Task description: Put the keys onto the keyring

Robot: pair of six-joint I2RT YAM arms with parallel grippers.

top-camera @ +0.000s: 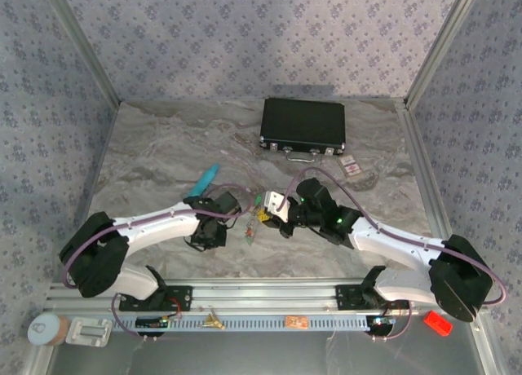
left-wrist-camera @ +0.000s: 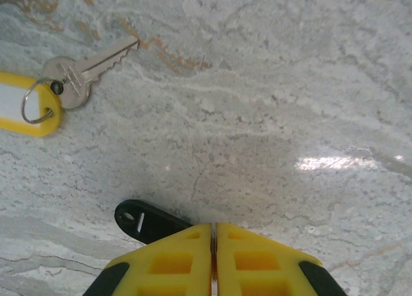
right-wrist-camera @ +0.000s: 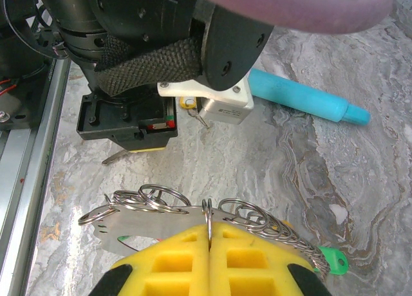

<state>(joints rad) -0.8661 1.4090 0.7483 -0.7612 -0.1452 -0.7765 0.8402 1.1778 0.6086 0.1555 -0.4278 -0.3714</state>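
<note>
My right gripper (right-wrist-camera: 209,226) is shut on the keyring (right-wrist-camera: 161,199), pinching one silver ring edge-on. A flat silver plate and several more rings fan out to both sides, ending at a green tag (right-wrist-camera: 331,260). My left gripper (left-wrist-camera: 214,226) points down at the marble, its yellow fingers pressed together on the end of a black piece (left-wrist-camera: 145,220) that slips under the left fingertip. Ahead of it lies a silver key (left-wrist-camera: 84,74) on a small ring with a yellow tag (left-wrist-camera: 26,103). In the top view the keyring (top-camera: 259,214) hangs between the two wrists.
A teal tube (top-camera: 208,177) lies behind the left wrist. A closed black case (top-camera: 303,124) stands at the back with small cards (top-camera: 351,167) to its right. A brass bit (top-camera: 214,319) sits on the front rail. The left gripper (right-wrist-camera: 132,149) is close to the left of the right gripper.
</note>
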